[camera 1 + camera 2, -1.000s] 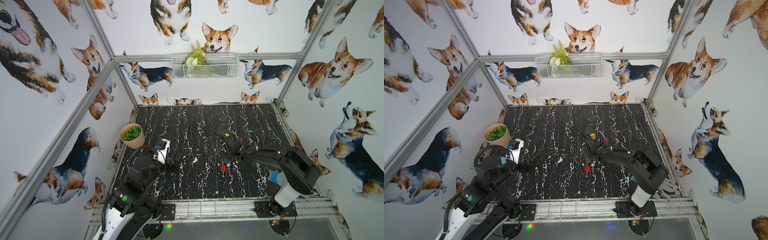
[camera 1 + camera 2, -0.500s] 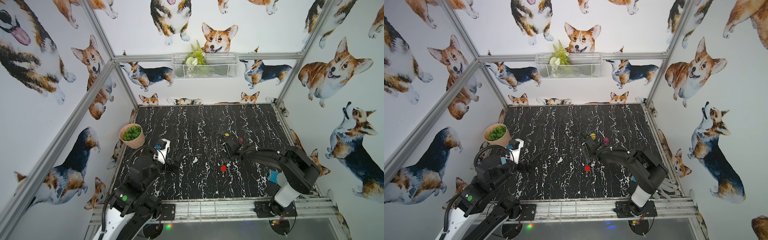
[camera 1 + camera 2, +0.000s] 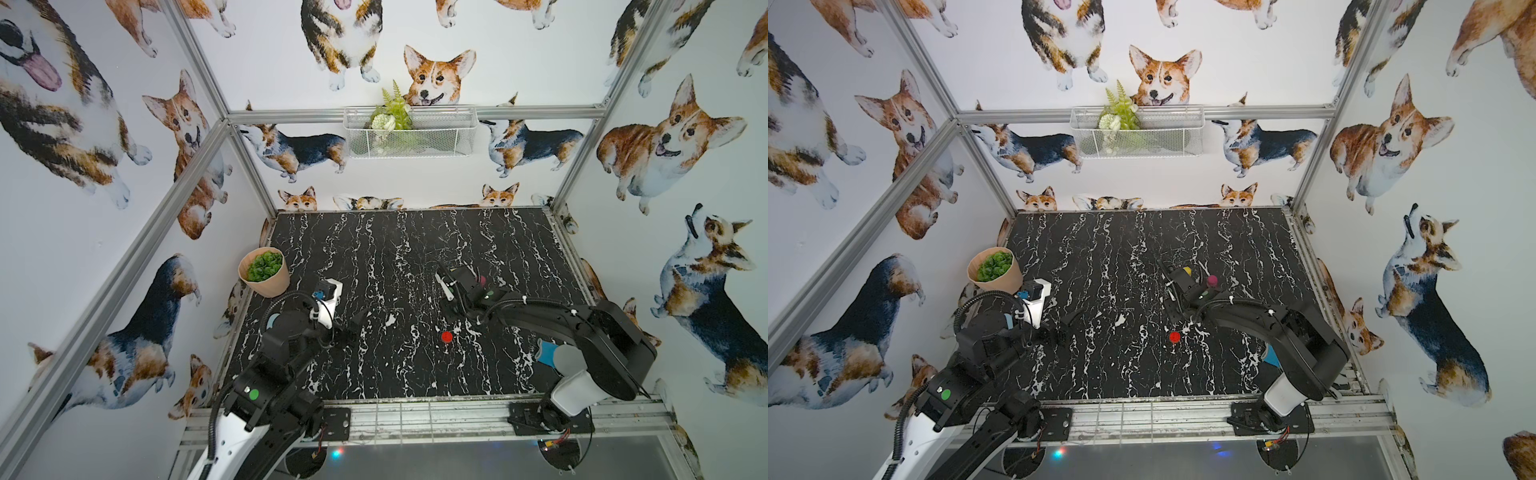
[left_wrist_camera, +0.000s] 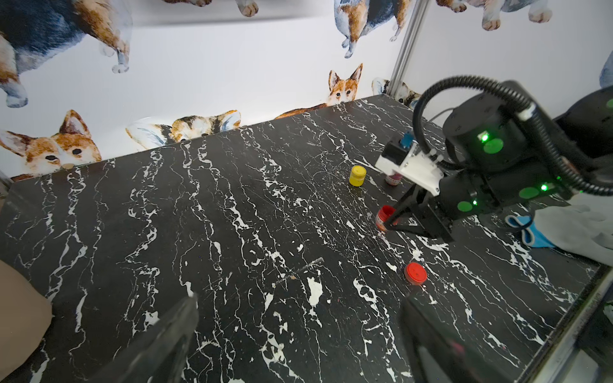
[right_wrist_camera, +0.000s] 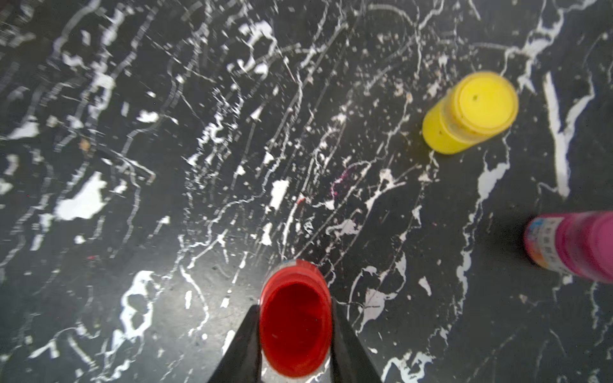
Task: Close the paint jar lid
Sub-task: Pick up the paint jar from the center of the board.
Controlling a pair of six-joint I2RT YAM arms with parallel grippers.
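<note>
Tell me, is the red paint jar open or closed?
Open. The red jar shows a bare mouth between the right fingers; its red lid lies apart.

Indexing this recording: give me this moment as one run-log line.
right gripper: shut on open red paint jar | left gripper: open, empty | red lid: on table, apart from jar | lid not yet picked up

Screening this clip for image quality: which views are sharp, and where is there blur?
Right wrist view: soft throughout, red jar and pink jar smeared. Left wrist view: tabletop sharp, the left hand, close to the lens, out of focus. Both top views: crisp, evenly lit, red lid clear.
</note>
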